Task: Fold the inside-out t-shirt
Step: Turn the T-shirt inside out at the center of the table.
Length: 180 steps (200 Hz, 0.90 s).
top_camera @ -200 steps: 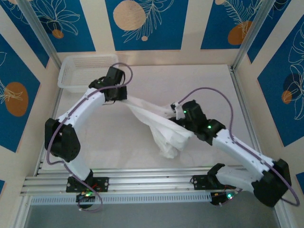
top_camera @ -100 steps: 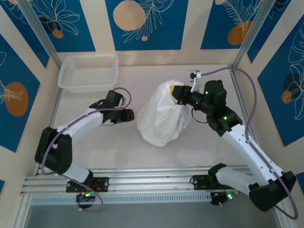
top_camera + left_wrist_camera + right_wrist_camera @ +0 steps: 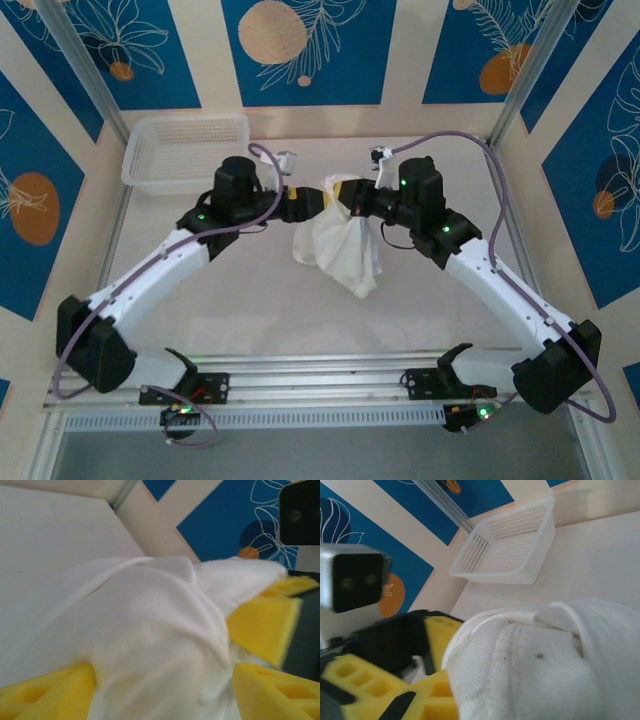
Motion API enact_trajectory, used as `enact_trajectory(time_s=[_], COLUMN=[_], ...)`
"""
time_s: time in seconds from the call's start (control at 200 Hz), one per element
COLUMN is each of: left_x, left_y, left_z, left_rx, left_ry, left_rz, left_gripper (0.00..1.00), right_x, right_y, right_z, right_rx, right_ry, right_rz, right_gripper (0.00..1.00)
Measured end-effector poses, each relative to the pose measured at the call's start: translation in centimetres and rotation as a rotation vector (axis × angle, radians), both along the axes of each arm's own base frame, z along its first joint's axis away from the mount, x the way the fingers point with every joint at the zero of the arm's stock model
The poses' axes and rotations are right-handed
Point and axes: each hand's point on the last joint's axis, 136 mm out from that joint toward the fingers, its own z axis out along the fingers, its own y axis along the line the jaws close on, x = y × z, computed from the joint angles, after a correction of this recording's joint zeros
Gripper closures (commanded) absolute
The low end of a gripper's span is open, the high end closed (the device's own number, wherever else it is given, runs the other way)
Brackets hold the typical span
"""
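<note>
The inside-out t-shirt (image 3: 340, 250) hangs as a white bunch above the table's middle. My right gripper (image 3: 347, 198) is shut on its top; in the right wrist view the ribbed cloth (image 3: 535, 670) shows beside my yellow fingers. My left gripper (image 3: 305, 200) has come in from the left at the same height, nose to nose with the right one. In the left wrist view its yellow fingers (image 3: 50, 695) stand wide apart, open, with a fold of the t-shirt (image 3: 150, 640) between them. The right gripper's yellow finger (image 3: 265, 625) shows just behind the cloth.
A white mesh basket (image 3: 185, 150) stands at the back left corner, also seen in the right wrist view as the basket (image 3: 510, 545). Metal frame posts (image 3: 520, 90) and patterned walls close the table's sides. Bare tabletop (image 3: 250, 300) lies below the hanging cloth.
My left gripper let go of the stretched t-shirt, opened, dropped back, then rose to the bunch. My right gripper lifted the t-shirt up and toward the back.
</note>
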Motion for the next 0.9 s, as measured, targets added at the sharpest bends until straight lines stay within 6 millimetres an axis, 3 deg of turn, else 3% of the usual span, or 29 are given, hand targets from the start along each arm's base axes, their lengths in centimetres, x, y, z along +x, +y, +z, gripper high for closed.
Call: enact_trajectory(time_s=[0.09, 0.135, 0.19, 0.325, 0.44, 0.59, 0.665, 0.8, 0.9], left_x=[0.1, -0.1, 0.1, 0.7, 1.3, 0.6, 0.3, 0.5, 0.8], left_y=[-1.4, -1.6, -1.1, 1.2, 3.7, 5.0, 6.3, 8.1, 9.2], left_z=[-2.8, -4.0, -5.3, -6.8, -11.3, -17.6, -19.6, -19.4, -16.4], left_rx=[0.03, 0.059, 0.095, 0.096, 0.136, 0.213, 0.247, 0.286, 0.283], left_ry=[0.071, 0.097, 0.121, 0.135, 0.245, 0.426, 0.5, 0.481, 0.387], left_rz=[-0.038, -0.037, -0.005, 0.072, 0.159, 0.218, 0.264, 0.315, 0.33], left_gripper=[0.81, 0.94, 0.99, 0.99, 0.94, 0.66, 0.51, 0.4, 0.35], right_x=[0.2, 0.4, 0.7, 1.6, 1.9, 1.2, 1.3, 0.7, 0.4], right_y=[-0.2, -0.6, -1.4, -4.4, -6.7, -7.0, -7.4, -7.2, -6.5], right_z=[0.0, -0.2, -0.6, -2.7, -3.3, -2.7, -1.8, -0.6, -0.7], right_rx=[-0.007, -0.013, -0.013, 0.026, 0.081, 0.121, 0.142, 0.157, 0.148], right_ry=[0.018, 0.032, 0.064, 0.195, 0.256, 0.259, 0.228, 0.172, 0.164], right_rz=[-0.017, -0.035, -0.066, -0.141, -0.194, -0.192, -0.201, -0.183, -0.146], right_gripper=[1.0, 1.0, 1.0, 1.0, 1.0, 1.0, 1.0, 1.0, 1.0])
